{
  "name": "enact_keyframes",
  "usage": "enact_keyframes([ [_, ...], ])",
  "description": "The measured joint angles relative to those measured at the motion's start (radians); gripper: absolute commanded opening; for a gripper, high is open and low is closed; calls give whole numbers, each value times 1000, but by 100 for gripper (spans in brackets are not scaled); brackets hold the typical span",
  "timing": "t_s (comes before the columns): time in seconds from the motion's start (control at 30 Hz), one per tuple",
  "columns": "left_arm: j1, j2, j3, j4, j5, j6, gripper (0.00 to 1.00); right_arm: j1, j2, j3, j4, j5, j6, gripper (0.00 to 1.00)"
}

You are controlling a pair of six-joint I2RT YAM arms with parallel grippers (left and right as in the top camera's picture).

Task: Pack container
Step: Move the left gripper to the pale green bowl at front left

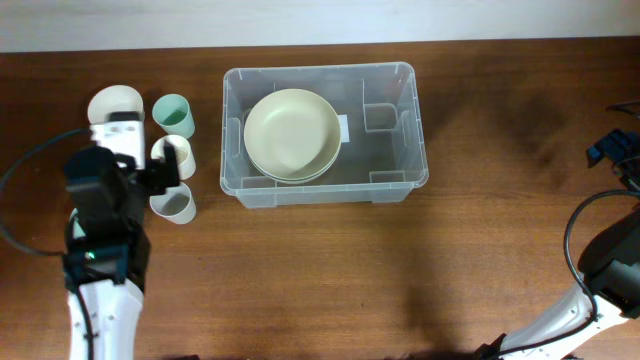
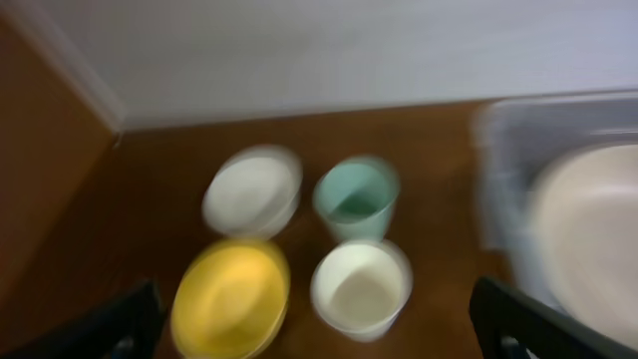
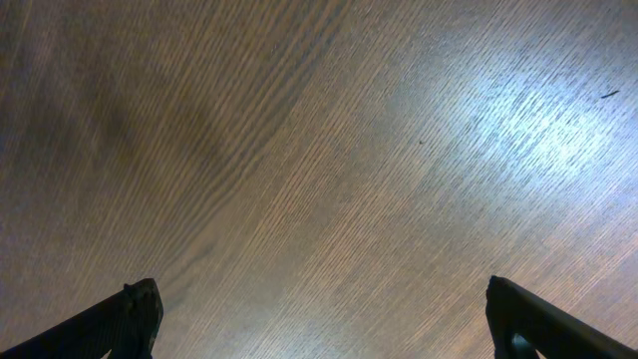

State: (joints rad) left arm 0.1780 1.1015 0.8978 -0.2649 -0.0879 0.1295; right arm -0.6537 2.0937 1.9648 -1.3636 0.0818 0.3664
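Note:
The clear plastic container [image 1: 390,165] stands at the table's back centre, with a stack of cream bowls [image 1: 291,134] in its left half. In the blurred left wrist view its wall [image 2: 498,170] and a cream bowl [image 2: 588,239] show at the right. My left gripper [image 1: 122,165] hovers open above a cluster of dishes left of the container. In its wrist view, the left gripper [image 2: 319,334] spans a yellow bowl [image 2: 231,297] and a white cup [image 2: 361,287] and holds nothing. My right gripper [image 1: 612,150] is open over bare wood [image 3: 319,329] at the far right edge.
Left of the container are a white bowl [image 1: 117,103], a mint cup [image 1: 172,113] and two white cups [image 1: 172,155], [image 1: 173,203]. The arm hides the yellow bowl from overhead. A pale wall [image 2: 319,50] runs behind the table.

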Motion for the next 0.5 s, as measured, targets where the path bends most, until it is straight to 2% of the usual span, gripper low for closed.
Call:
enact_keyframes([
  [0.1,109,40,57,-80,-56,-126,100,0,0,0,0,0,0,99],
  [0.23,245,68,85,-84,-35,-231,100,0,0,0,0,0,0,99],
  [0.5,282,158,89,-138,153,-294,100,0,0,0,0,0,0,99],
])
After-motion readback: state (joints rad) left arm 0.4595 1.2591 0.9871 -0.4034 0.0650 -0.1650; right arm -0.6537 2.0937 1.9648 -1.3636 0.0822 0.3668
